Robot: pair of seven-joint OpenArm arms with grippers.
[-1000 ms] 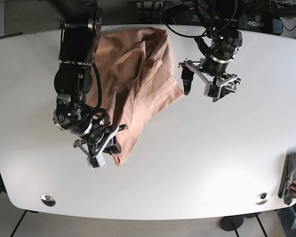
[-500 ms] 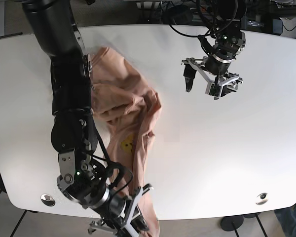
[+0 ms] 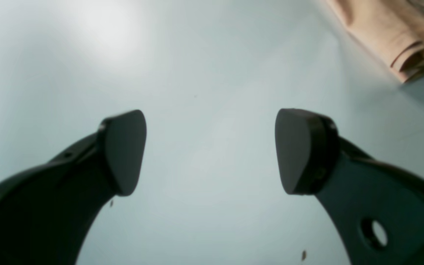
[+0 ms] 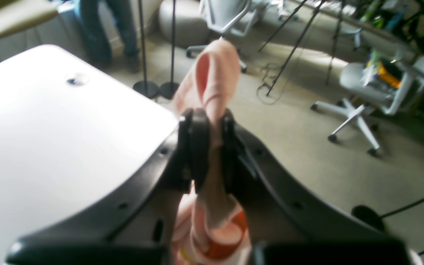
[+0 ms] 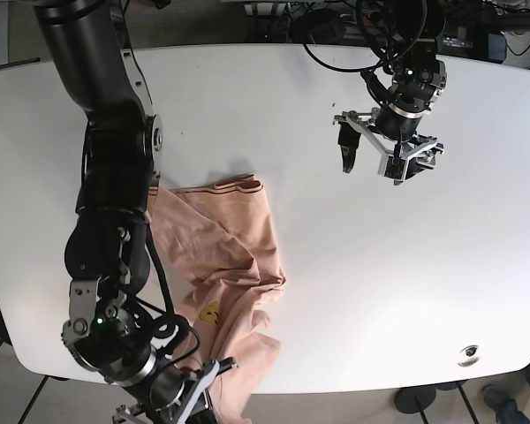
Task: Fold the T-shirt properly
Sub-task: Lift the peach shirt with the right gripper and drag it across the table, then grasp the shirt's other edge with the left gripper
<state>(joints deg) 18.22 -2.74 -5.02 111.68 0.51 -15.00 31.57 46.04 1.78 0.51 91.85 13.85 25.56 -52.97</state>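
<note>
Since 0.5 s ago, T-shirt [image 5: 221,265] dragged nearer; far table now bare. Right gripper [image 4: 208,138] past the near-left table [image 5: 353,291] edge, fingers clamped on a fold of soft peach cloth. Shirt crumpled, long axis far-to-near, hem overhanging. Left gripper [image 5: 387,152] far right, jaws apart, over bare white surface.

One peach-coloured cotton T-shirt [image 5: 221,274] lies on one white rectangular table [image 5: 406,291]. Two black robot arms work over it, each ending in one claw: the left claw [image 5: 389,155] and the right claw [image 5: 172,406]. Beyond the table edge, two white swivel office chairs [image 4: 374,88] stand on the floor.
</note>
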